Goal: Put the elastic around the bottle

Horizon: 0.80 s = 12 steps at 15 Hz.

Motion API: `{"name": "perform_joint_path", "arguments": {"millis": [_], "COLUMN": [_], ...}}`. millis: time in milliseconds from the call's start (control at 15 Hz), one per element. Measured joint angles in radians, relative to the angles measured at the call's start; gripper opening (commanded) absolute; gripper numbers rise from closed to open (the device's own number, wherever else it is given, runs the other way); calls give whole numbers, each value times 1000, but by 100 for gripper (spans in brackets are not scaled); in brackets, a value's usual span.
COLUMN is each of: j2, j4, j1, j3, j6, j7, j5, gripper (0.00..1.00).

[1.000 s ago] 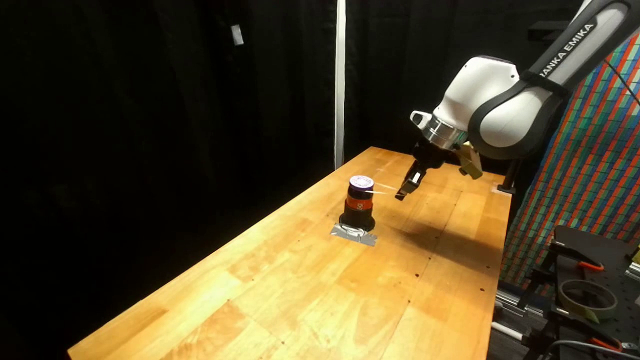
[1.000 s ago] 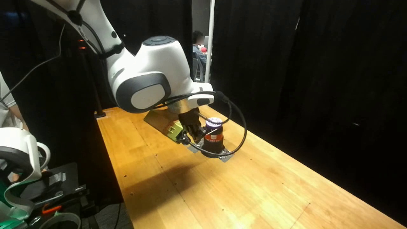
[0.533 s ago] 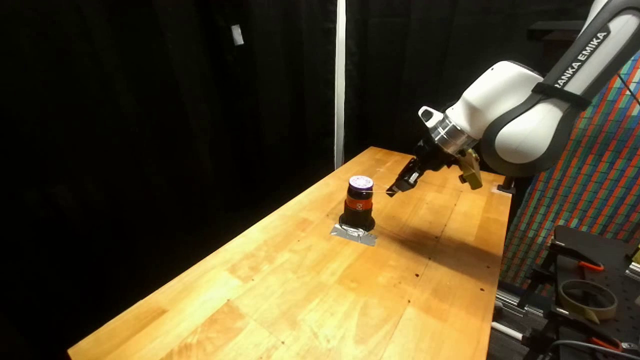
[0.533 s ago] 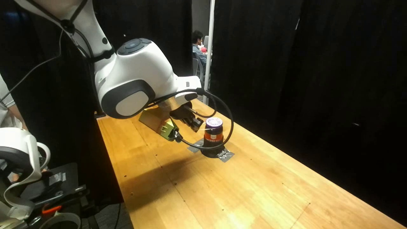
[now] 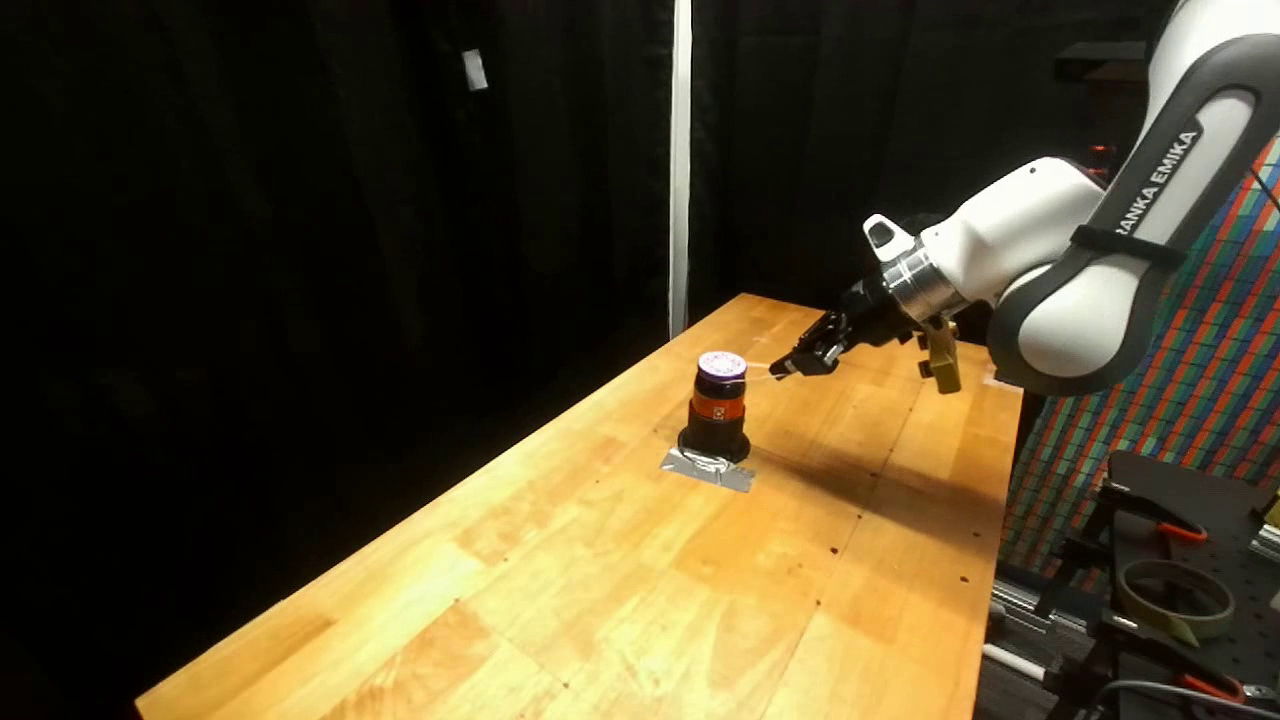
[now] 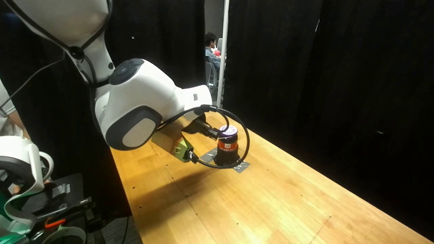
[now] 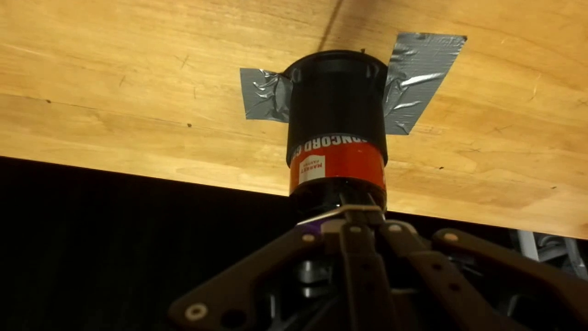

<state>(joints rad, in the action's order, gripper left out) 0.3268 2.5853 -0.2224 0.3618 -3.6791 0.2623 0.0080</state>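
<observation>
Bottle (image 5: 717, 408), contents hidden, stands mid-frame in a black holder (image 5: 714, 433) in an exterior view; right of it the gripper (image 5: 779, 370), tilted flatter than before, pinches elastic (image 5: 758, 378) reaching the bottle's upper end.

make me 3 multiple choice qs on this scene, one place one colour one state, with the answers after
1. Where is the elastic?
A) between gripper and bottle
B) lying flat beside the bottle
C) under the bottle

2. What colour is the label?
A) green
B) blue
C) orange-red

3. How does the bottle stand?
A) on its side
B) upright
C) upside down

1: A, as a thin line runs from the gripper to the bottle, just under the lid, in both exterior views.
2: C, as the wrist view shows an orange-red band.
3: B, as the lid faces up in both exterior views.
</observation>
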Motion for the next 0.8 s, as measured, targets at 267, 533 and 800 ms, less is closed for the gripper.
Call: {"name": "perform_joint_path", "arguments": {"millis": [267, 533, 800], "j2": [22, 32, 33], "j4": [3, 3, 3], "j1": [79, 119, 135], "j3": [-122, -174, -192], "j6": [-92, -153, -189], "j7": [-110, -166, -205], "j5": [-133, -183, -203], "gripper": [2, 3, 28]}}
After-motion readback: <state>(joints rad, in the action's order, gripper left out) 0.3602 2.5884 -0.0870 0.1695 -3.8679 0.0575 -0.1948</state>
